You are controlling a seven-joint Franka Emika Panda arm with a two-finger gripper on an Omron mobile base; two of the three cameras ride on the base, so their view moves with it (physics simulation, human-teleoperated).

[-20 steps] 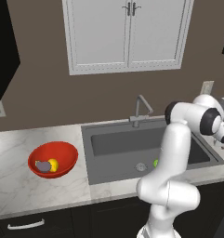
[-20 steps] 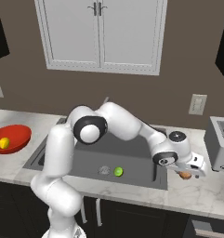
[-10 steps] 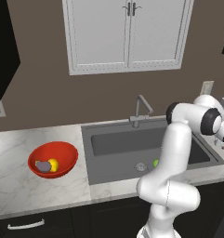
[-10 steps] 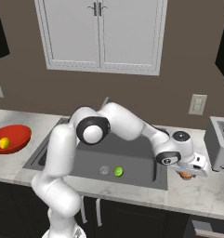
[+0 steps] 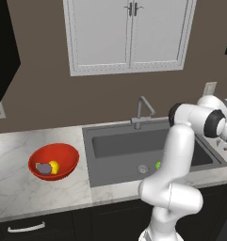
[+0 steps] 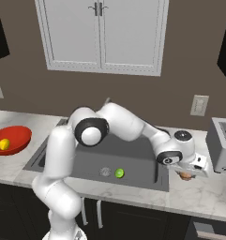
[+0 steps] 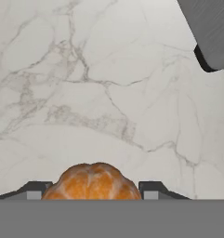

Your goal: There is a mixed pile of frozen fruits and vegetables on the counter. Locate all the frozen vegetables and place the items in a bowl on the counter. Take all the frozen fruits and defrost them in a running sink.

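One orange fruit (image 7: 91, 181) between the claw (image 7: 92, 188) fingertips, above the counter (image 7: 85, 93).

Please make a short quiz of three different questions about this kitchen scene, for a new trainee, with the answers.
1. True or false: the red bowl holds a yellow piece and a purple-grey piece.
2. Where does the green fruit lie?
A. in the bowl
B. in the sink, near the drain
C. on the counter by the toaster
3. Fill in: in the hand view, the claw has an ______ fruit between its two finger tips.

Key:
1. True
2. B
3. orange
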